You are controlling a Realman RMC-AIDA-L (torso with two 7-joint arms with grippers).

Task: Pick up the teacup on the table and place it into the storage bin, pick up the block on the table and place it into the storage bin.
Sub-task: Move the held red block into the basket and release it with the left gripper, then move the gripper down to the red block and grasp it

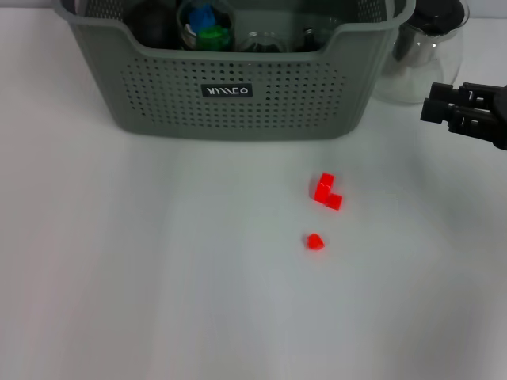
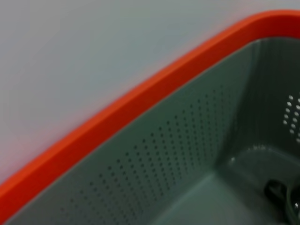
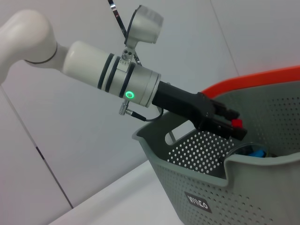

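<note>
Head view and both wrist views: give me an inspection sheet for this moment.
Surface: white table.
Job's things: storage bin at the far edge; L-shaped red block and small red block loose in front of it; no teacup on the table.
Clutter: glass pitcher right of the bin; blue and green pieces inside it.
Grippers: left gripper over the bin, shut on a held red block; right gripper near the pitcher.
Cables: thin cable at the left wrist.
Surroundings: pale wall panels.
</note>
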